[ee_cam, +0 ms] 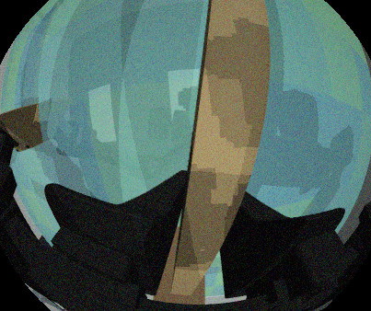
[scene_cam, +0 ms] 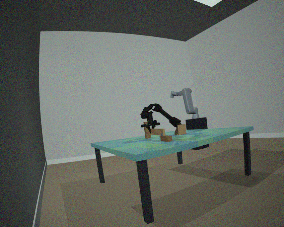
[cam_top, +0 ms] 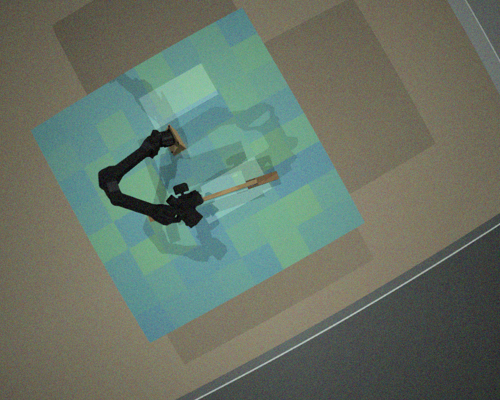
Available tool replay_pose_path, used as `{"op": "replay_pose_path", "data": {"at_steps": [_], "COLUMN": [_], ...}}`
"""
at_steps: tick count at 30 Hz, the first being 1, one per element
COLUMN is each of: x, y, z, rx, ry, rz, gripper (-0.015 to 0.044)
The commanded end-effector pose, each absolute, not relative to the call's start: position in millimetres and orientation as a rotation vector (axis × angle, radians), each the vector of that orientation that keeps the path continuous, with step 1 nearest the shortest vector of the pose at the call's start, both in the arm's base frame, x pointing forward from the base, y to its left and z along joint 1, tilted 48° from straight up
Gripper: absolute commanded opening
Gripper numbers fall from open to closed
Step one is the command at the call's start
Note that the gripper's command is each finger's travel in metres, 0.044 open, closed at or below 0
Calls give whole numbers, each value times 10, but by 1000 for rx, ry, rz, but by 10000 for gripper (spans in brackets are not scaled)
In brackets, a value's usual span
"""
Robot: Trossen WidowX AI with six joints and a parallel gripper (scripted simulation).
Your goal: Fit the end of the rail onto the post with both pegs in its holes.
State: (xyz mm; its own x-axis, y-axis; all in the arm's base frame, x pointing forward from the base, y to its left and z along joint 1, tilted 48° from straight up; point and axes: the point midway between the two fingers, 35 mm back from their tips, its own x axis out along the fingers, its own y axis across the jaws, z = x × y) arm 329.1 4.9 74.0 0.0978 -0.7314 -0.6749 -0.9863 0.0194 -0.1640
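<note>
On our blue-green patchwork table (cam_top: pixel 285 241) (scene_cam: pixel 127 147) (ee_cam: pixel 153 115), the long tan wooden rail (cam_top: pixel 229 190) (scene_cam: pixel 158 132) (ee_cam: pixel 231 92) runs between the upright brown wooden post (cam_top: pixel 151 218) (scene_cam: pixel 147 133) and low brown wooden block (cam_top: pixel 268 177) (scene_cam: pixel 166 138). Our black gripper (cam_top: pixel 187 207) (scene_cam: pixel 151 130) (ee_cam: pixel 200 178) has it clamped. Peg fit: can't tell.

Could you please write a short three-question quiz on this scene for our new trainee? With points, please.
1. True or false: the gripper (cam_top: pixel 190 207) (scene_cam: pixel 151 130) (ee_cam: pixel 200 178) is shut on the rail (cam_top: pixel 226 190) (scene_cam: pixel 158 131) (ee_cam: pixel 228 115).
2. Which pattern covers the table (cam_top: pixel 285 245) (scene_cam: pixel 113 146)?
a) red stripes
b) blue and green patches
c) black dots
3. Fill in the missing word: of the post (cam_top: pixel 151 219) (scene_cam: pixel 147 132) and the footboard block (cam_top: pixel 269 176) (scene_cam: pixel 165 138), the ____ stands taller.

Key: 1 true; 2 b; 3 post
</note>
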Motion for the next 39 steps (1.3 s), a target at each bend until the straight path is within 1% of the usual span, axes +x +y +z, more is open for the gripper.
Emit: {"op": "replay_pose_path", "data": {"at_steps": [1,36,39], "x": [3292,3277,3282], "y": [37,-30,-7], "z": [757,839,811], "rx": [-1772,-1772,-1767], "ry": [1685,1686,1684], "rz": [534,534,533], "gripper": [0,0,79]}}
